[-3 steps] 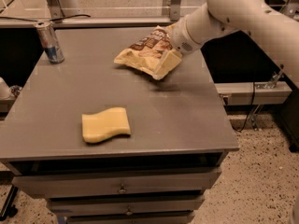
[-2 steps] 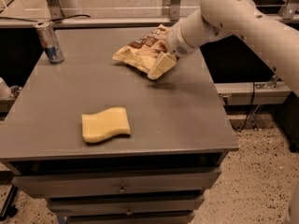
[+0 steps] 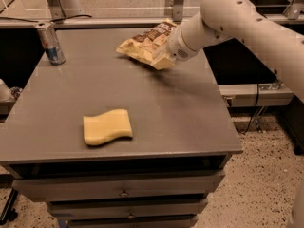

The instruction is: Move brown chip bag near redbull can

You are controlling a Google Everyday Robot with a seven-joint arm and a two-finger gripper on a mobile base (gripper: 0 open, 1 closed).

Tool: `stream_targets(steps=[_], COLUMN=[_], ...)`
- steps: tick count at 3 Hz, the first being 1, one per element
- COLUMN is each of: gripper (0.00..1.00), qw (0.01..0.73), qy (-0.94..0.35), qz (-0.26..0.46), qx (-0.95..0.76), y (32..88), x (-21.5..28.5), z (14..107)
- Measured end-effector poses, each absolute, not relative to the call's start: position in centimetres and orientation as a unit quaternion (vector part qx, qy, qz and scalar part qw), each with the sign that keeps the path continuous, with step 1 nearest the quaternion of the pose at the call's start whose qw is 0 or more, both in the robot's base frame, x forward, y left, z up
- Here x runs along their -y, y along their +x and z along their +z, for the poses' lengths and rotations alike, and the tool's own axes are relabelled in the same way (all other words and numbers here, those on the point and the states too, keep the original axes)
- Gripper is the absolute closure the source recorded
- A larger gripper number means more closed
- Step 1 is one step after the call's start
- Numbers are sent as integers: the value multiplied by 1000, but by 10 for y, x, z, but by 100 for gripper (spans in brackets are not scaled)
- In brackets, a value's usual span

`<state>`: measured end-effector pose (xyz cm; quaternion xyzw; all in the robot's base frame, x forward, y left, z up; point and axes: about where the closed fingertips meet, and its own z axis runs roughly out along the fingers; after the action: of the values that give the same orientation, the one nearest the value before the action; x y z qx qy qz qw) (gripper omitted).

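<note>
We see the gripper point(image 3: 164, 54) at the far right part of the table point(image 3: 190, 127), at the end of a pale arm point(image 3: 237, 18) that reaches in from the right. It is still closing on the right end of the chip bag point(image 3: 142, 42), and the crinkled foil hides most of its fingers. The bag is dark brown on its face with white lettering and pale tan edges. It lies tilted, its right end raised at the gripper and its left tip pointing down and to the left. A dark shadow falls on the tabletop under the right end, so that end is clear of the surface; we cannot tell whether the left tip touches the table. The can point(image 3: 50, 43), slim, silver and blue, stands upright near the far left corner of the table, well apart from the bag, with bare tabletop between them. A yellow sponge point(image 3: 107, 127) with wavy edges lies flat near the front of the table, left of the middle, well apart from both the bag and the can. Below the tabletop we see drawers point(image 3: 123, 192) with small knobs, and a speckled floor point(image 3: 256, 175) to the right.
</note>
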<state>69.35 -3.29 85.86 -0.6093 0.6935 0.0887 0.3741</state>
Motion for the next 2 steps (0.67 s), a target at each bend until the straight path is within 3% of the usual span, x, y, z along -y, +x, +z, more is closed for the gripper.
stream_targets(steps=[1, 2], gripper=[86, 100], qw=[373, 378], qy=[-610, -614], qz=[90, 88], qx=[-693, -687], y=[693, 696], x=[31, 26], z=[857, 860])
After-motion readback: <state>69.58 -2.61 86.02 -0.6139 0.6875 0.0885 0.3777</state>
